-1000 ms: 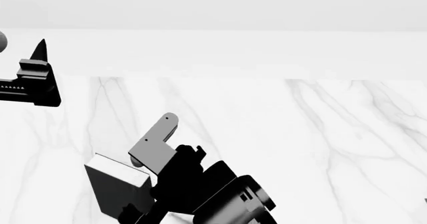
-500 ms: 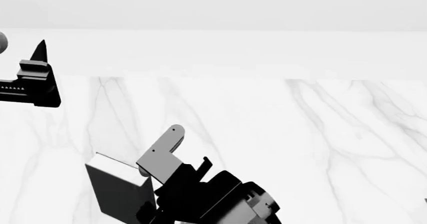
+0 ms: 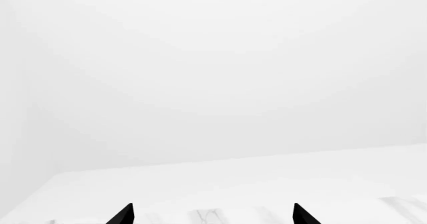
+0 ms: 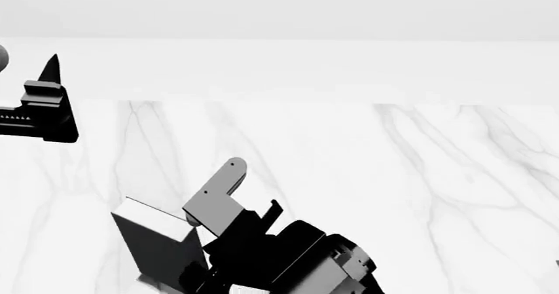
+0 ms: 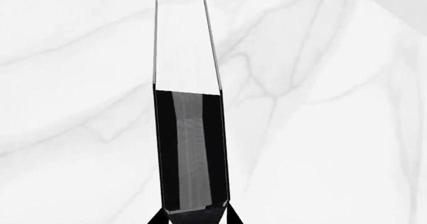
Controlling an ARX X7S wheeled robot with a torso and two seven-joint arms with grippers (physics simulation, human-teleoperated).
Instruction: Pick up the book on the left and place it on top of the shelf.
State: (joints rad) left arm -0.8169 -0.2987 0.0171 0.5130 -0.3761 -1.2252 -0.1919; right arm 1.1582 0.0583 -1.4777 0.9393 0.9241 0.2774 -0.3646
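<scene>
White marble desk (image 4: 419, 189) fills the background. Right fingers (image 5: 193, 215) are clamped on the book (image 5: 190, 134), which sits between them, jutting out past their tips. Left fingers (image 3: 212, 215) are spread apart, holding nothing.

- The book (image 5: 189, 84): thin, with black covers and a white page edge; in the right wrist view it is seen end-on, the pale page block framed by 2 thin dark cover lines, with a dark, grey-banded end nearest the camera.
- Pose and place: in the head view the book (image 4: 157, 245) sits at the lower left, tilted, its dark face toward the camera and its pale edge uppermost, over white marble.
- The book's lower end is hidden.
</scene>
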